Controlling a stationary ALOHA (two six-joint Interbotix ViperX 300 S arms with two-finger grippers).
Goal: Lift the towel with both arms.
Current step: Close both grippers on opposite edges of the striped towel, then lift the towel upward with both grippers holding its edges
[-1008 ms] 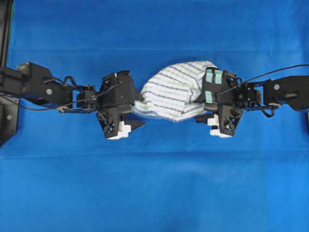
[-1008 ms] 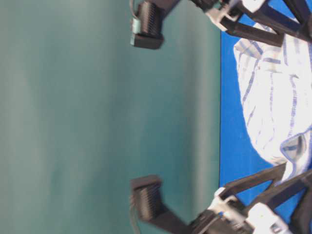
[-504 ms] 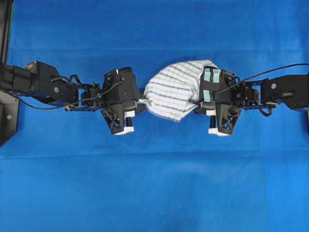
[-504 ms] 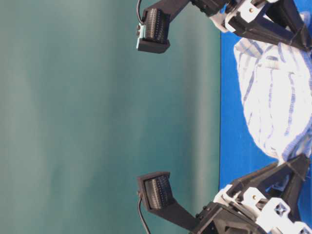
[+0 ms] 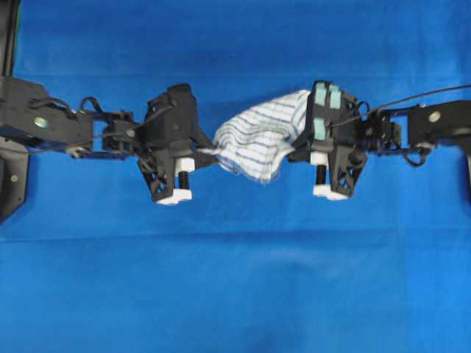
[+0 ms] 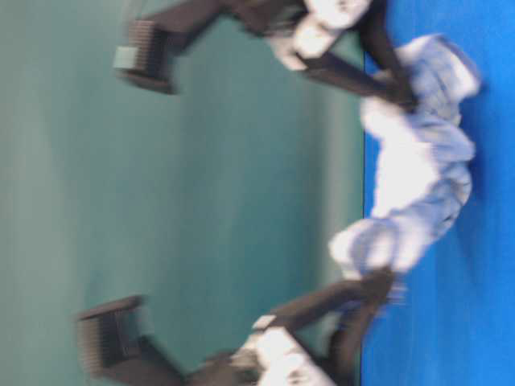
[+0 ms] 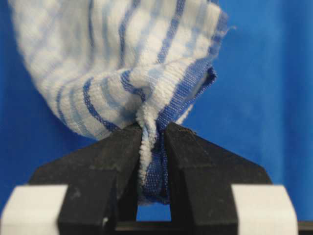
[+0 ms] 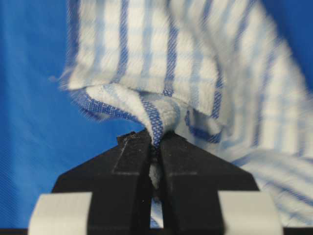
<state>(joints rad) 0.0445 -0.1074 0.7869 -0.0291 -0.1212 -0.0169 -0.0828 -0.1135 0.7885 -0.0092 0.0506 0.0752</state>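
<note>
The towel (image 5: 257,136), white with blue stripes, hangs bunched between the two arms above the blue table. My left gripper (image 5: 210,151) is shut on its left end. In the left wrist view a fold of towel (image 7: 122,54) is pinched between the black fingers of the left gripper (image 7: 154,128). My right gripper (image 5: 296,151), the one with teal parts, is shut on the right end. The right wrist view shows the right gripper (image 8: 155,137) pinching a striped fold of towel (image 8: 195,63). The blurred table-level view shows the towel (image 6: 418,185) sagging between both fingertips.
A blue cloth covers the whole table (image 5: 235,279). A black frame (image 5: 7,44) stands at the far left edge. Behind the table, the table-level view shows a plain green backdrop (image 6: 201,201).
Both grippers went from open to shut on the towel's ends. Both arms then shifted toward the top of the overhead view, and the towel drew up into a narrower, sagging bundle.
</note>
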